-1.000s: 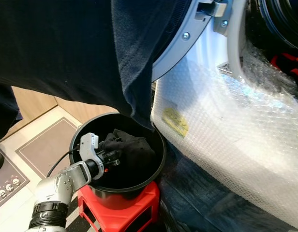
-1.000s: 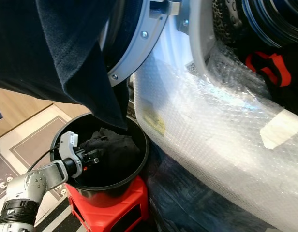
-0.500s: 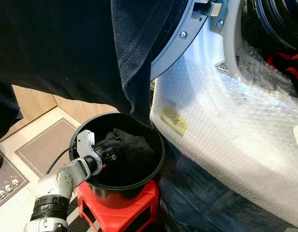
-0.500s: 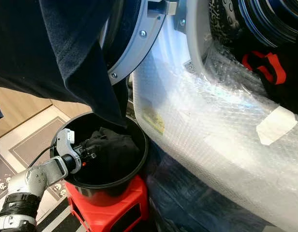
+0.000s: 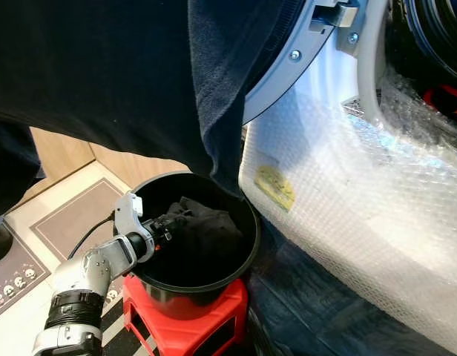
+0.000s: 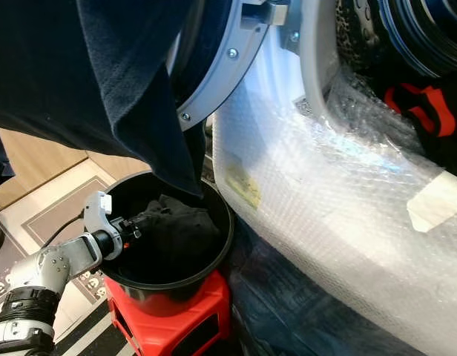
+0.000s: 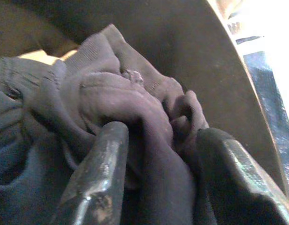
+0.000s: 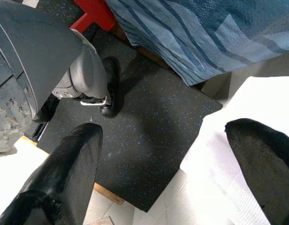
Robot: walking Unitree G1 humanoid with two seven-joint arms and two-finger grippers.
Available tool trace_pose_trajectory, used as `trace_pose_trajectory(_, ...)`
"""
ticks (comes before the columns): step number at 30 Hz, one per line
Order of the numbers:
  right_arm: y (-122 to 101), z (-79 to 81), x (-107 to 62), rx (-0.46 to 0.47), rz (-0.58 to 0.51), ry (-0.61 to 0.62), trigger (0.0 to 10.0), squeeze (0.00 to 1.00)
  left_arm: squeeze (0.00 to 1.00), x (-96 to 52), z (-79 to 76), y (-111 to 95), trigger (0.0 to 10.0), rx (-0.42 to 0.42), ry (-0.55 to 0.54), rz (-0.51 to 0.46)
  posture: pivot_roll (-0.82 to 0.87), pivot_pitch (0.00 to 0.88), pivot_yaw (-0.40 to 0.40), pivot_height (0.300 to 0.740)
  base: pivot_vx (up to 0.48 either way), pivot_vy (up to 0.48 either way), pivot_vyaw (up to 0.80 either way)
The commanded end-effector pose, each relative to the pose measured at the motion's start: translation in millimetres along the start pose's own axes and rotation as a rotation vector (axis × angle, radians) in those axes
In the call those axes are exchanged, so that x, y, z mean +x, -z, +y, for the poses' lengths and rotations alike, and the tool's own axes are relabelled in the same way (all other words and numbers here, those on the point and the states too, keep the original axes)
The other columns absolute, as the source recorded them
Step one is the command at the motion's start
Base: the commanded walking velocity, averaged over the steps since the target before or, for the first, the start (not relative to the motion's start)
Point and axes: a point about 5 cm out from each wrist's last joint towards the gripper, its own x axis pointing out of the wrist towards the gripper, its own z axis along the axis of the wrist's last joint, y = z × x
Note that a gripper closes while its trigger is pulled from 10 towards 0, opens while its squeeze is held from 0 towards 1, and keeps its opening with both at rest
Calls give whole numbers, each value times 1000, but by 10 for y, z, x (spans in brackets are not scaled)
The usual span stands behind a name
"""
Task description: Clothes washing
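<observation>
- My left gripper [image 5: 169,224] is down inside the round black plastic bucket [image 5: 247,245], which stands on a low red plastic stool [image 5: 191,326]; since a second ago my wrist has drawn back toward the near rim, but the crumpled black garment [image 5: 202,233] lies where it was; I judge the pull-out has not begun.
- In the left wrist view my two black fingers [image 7: 95,183] stand apart, with a thick fold of the dark cloth [image 7: 130,108] loose between them; there is no firm hold yet.
- My right gripper [image 8: 168,173] hangs idle over the dark speckled mat [image 8: 149,136], fingers spread wide and holding nothing.
- A large dark navy cloth [image 5: 102,67] hangs over the bucket, its tip dipping inside the rim; it may snag the lift.
- The bubble-wrapped white washing machine [image 5: 347,200] stands just beside the bucket, its round grey door [image 5: 288,70] swung open above.
</observation>
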Motion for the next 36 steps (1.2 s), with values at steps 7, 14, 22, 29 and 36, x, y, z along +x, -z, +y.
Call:
trace_pose_trajectory(7,228,-22,-113,47,46,31,10000,0,1000,114,-151,146,10000,-2,84,106,-216,192,-111,740,0,0,0)
trace_pose_trajectory(14,271,-19,-146,49,43,27,10000,0,1000,139,-170,144,10000,-64,128,138,-227,217,-111,740,0,0,0)
trace_pose_trajectory(22,370,-40,-242,52,38,25,10000,0,271,133,-49,179,10000,-220,126,196,-254,270,-120,740,0,0,0)
trace_pose_trajectory(29,390,-58,-283,44,34,21,10000,0,0,138,18,177,10000,-312,84,215,-253,288,-127,740,0,0,0)
trace_pose_trajectory(36,389,-18,-276,44,27,12,10000,0,0,78,138,291,6078,-236,17,322,-239,294,-119,740,0,0,0)
